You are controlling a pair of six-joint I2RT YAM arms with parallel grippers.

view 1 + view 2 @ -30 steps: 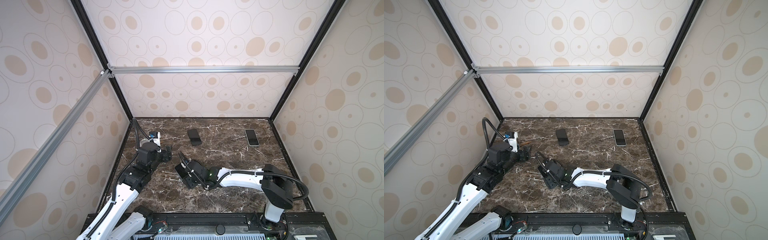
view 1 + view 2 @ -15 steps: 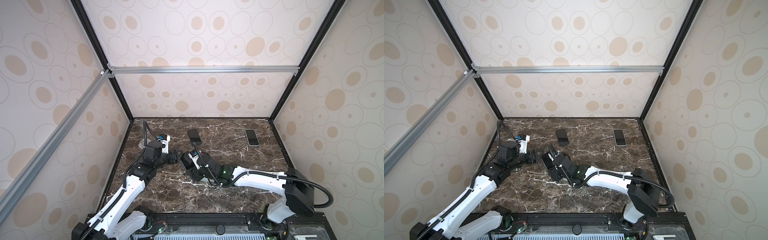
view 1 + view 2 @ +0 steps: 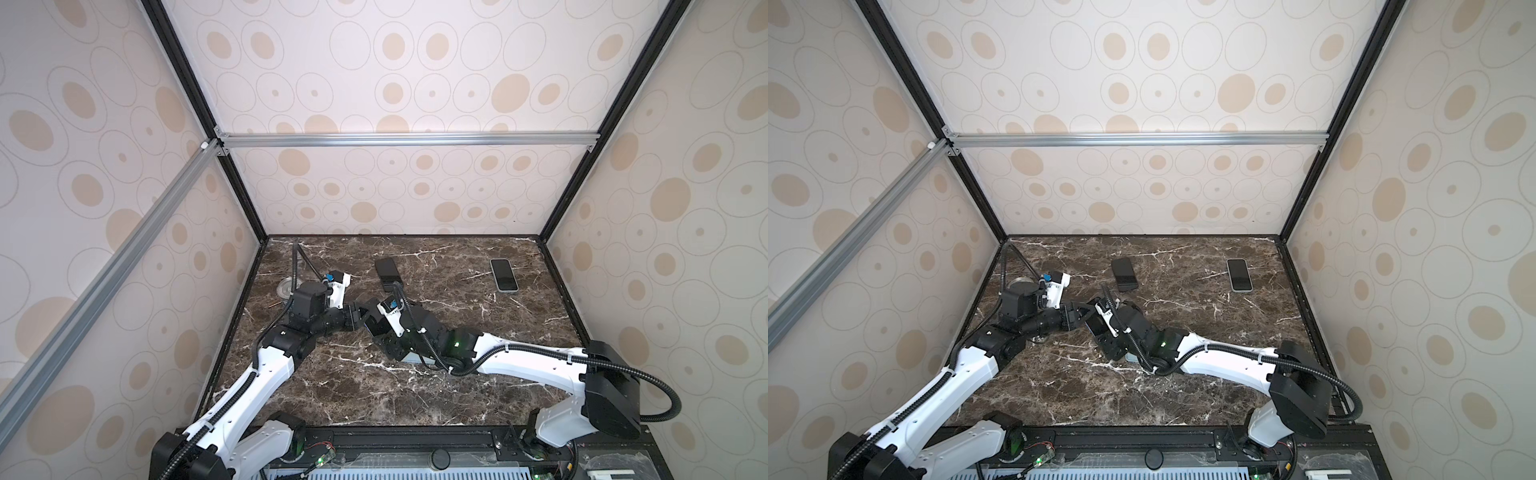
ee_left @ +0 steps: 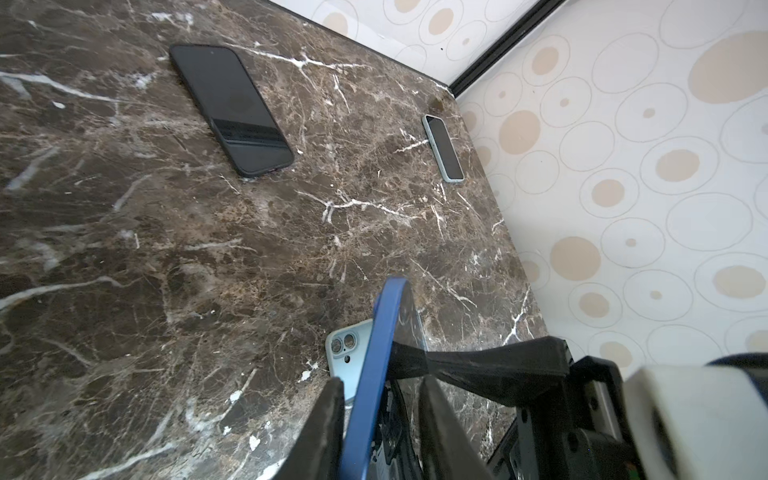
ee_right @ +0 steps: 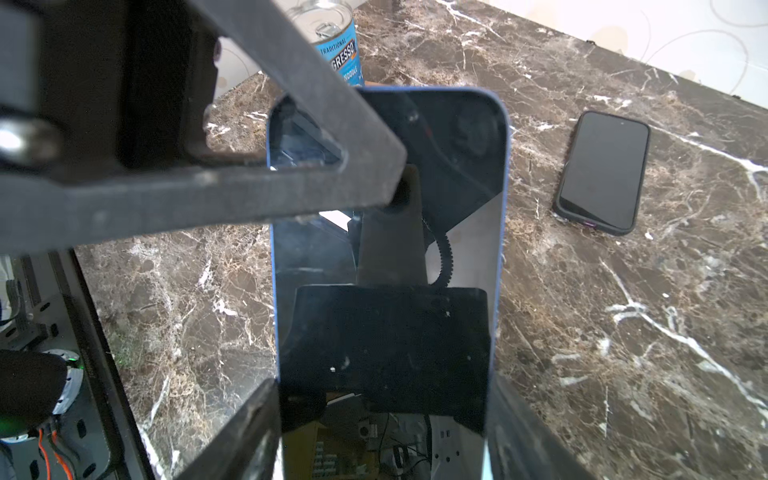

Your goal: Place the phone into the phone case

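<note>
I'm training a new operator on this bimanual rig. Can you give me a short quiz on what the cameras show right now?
1. True or false: the right gripper holds the blue-edged phone by its long sides.
2. Apart from that phone, how many phones lie screen-up on the table? A) one B) two C) four
3. Fill in: near the left wall, behind the left arm, stands a ___.

Key
1. True.
2. B: the black phone and the pale-edged phone.
3. Can.
</note>
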